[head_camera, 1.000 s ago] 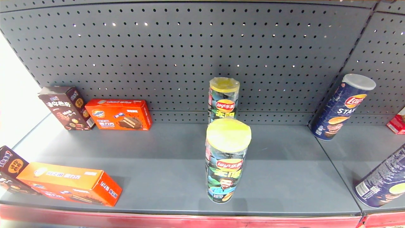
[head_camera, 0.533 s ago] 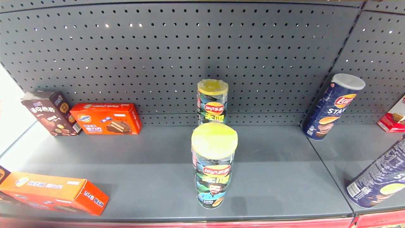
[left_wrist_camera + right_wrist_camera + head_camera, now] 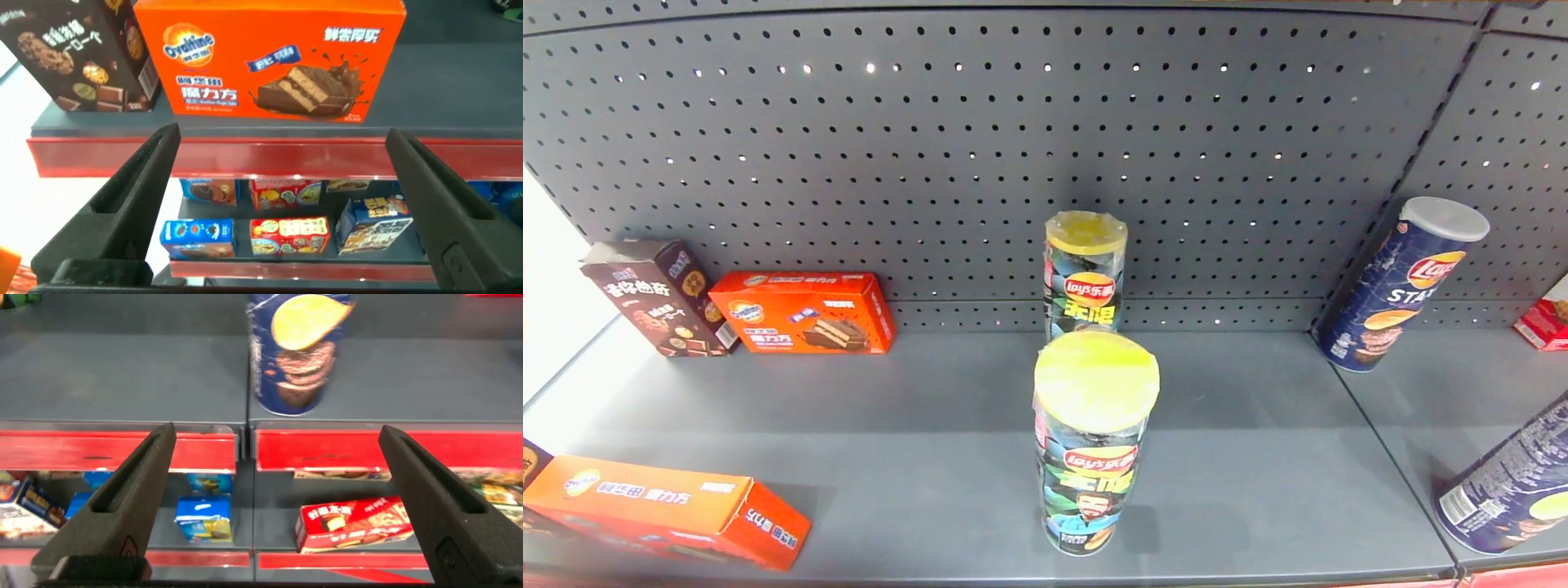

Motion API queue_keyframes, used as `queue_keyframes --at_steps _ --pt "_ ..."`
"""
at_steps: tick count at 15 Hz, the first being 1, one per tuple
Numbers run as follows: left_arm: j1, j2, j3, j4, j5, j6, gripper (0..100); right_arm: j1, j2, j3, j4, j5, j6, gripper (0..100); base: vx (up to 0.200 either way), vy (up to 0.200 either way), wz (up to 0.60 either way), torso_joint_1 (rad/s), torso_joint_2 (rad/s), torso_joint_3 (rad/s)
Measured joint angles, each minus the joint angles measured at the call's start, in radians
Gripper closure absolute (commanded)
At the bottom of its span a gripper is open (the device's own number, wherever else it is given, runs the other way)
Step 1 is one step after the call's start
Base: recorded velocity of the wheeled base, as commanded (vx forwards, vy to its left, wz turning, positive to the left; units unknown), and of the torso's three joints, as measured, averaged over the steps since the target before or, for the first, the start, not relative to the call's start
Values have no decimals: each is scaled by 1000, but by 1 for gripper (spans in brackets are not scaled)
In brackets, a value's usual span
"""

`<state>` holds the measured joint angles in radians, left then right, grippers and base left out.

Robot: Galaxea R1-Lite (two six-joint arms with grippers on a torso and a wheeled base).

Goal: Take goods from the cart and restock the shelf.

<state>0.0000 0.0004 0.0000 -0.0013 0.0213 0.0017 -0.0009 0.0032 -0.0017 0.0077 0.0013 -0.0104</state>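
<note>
On the grey shelf [image 3: 1258,457] two yellow-lidded chip cans stand upright in a row, one near the front [image 3: 1094,441] and one against the pegboard [image 3: 1085,273]. A dark blue chip can [image 3: 1401,286] leans at the back right, and another blue can [image 3: 1507,490] leans at the front right. My left gripper [image 3: 282,143] is open and holds nothing. It sits below the shelf's front edge, facing an orange wafer box [image 3: 270,61]. My right gripper [image 3: 276,431] is open with nothing between its fingers, level with the red shelf lip [image 3: 327,449] in front of a blue can [image 3: 298,351].
A brown cookie box [image 3: 654,298] and an orange box [image 3: 805,314] stand at the back left. Another orange box [image 3: 662,510] lies at the front left, and a red box [image 3: 1543,322] is at the far right. Lower shelves hold small boxes [image 3: 290,233] [image 3: 351,523].
The head view has shifted sideways and a little down. The cans and boxes keep their places on the shelf.
</note>
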Motion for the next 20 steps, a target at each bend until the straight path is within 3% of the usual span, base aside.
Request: queue_keyframes --at_steps 9,20 --pt "-1 0 0 1 -2 3 0 1 0 0 0 0 1 0 -89 0 0 3 1 -1" --pt "0 0 0 0 1 -3 0 1 0 0 0 0 0 0 0 0 0 0 0 0"
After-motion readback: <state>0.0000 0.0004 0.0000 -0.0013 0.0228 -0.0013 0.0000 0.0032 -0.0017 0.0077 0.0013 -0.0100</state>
